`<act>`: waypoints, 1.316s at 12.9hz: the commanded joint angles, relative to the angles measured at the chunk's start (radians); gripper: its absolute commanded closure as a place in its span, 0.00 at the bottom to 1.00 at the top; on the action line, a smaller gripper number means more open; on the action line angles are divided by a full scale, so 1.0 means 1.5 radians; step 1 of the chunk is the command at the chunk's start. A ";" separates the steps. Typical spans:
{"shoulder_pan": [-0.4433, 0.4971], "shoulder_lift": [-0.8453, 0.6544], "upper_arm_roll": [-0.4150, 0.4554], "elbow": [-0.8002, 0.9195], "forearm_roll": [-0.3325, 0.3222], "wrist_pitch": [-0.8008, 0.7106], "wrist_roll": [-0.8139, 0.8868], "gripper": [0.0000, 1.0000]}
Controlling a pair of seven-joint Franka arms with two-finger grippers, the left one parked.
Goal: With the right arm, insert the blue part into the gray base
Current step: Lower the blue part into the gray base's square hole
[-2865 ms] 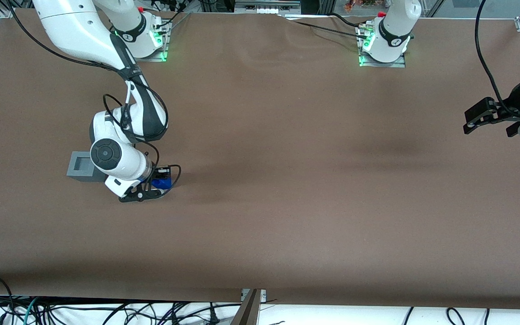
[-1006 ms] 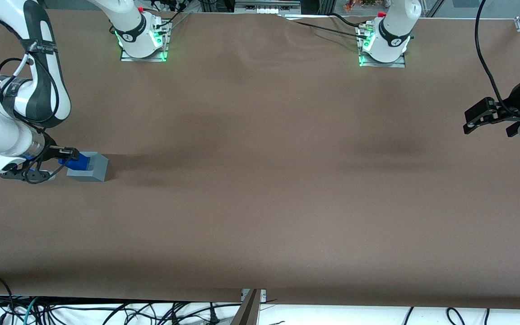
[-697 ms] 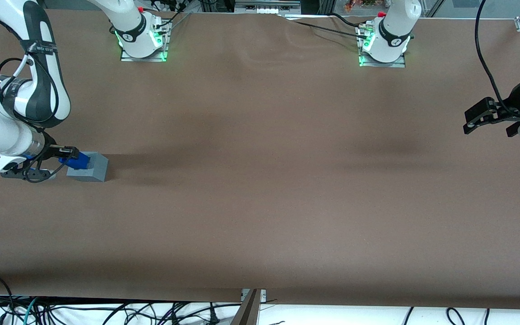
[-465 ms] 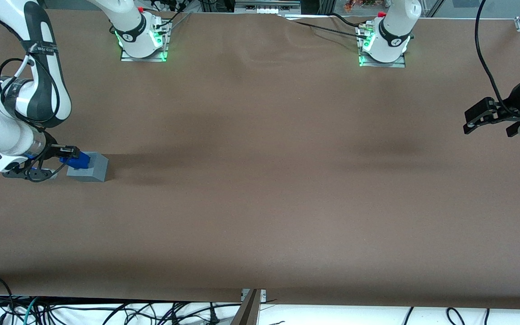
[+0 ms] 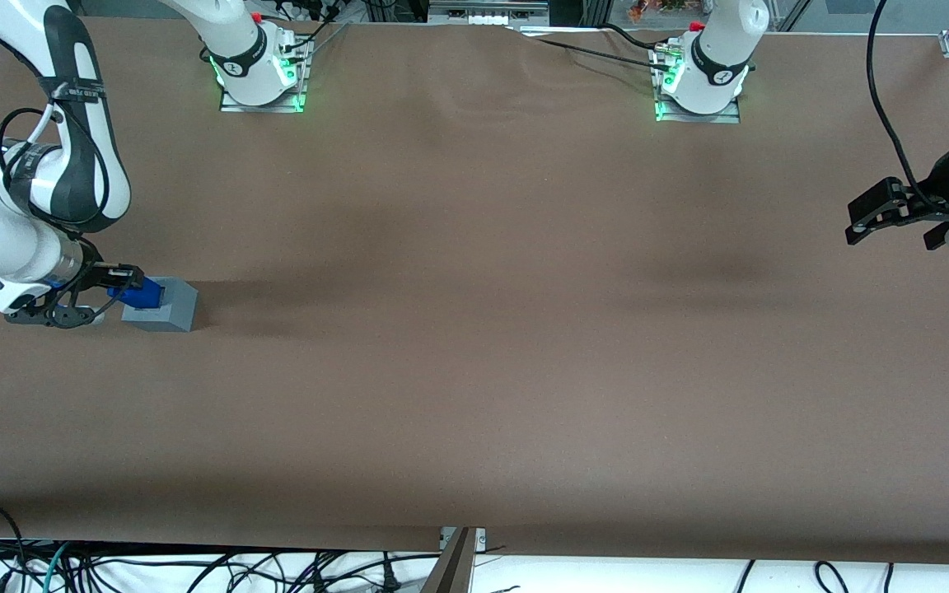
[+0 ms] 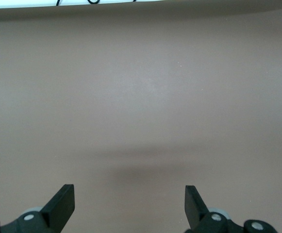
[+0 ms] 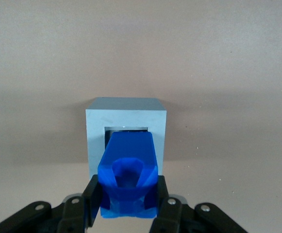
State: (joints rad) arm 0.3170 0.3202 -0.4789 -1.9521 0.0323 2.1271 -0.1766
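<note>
The gray base (image 5: 170,306) stands on the brown table at the working arm's end. My right gripper (image 5: 122,284) is shut on the blue part (image 5: 142,293) and holds it over the base's top, at the edge facing the arm. In the right wrist view the black fingers (image 7: 92,196) clamp both sides of the blue part (image 7: 127,174), whose tip reaches over the dark square recess of the gray base (image 7: 126,114). I cannot tell whether the part touches the base.
The brown table (image 5: 474,329) stretches wide toward the parked arm's end. Two arm mounts with green lights (image 5: 260,78) stand at the table's edge farthest from the camera. Cables hang along the near edge.
Earlier the gripper gripped the blue part on the table beside the base; it then carried it over the base. Over the last second it has crept slightly toward the base's recess.
</note>
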 commanded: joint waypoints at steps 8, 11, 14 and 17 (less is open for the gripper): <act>0.005 -0.016 -0.002 -0.022 0.007 0.018 -0.007 0.78; 0.006 -0.016 0.000 -0.023 0.009 0.018 -0.004 0.78; 0.006 -0.015 0.001 -0.023 0.015 0.018 -0.003 0.78; 0.006 -0.012 0.002 -0.023 0.015 0.019 -0.003 0.77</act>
State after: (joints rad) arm 0.3216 0.3208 -0.4749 -1.9632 0.0415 2.1407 -0.1766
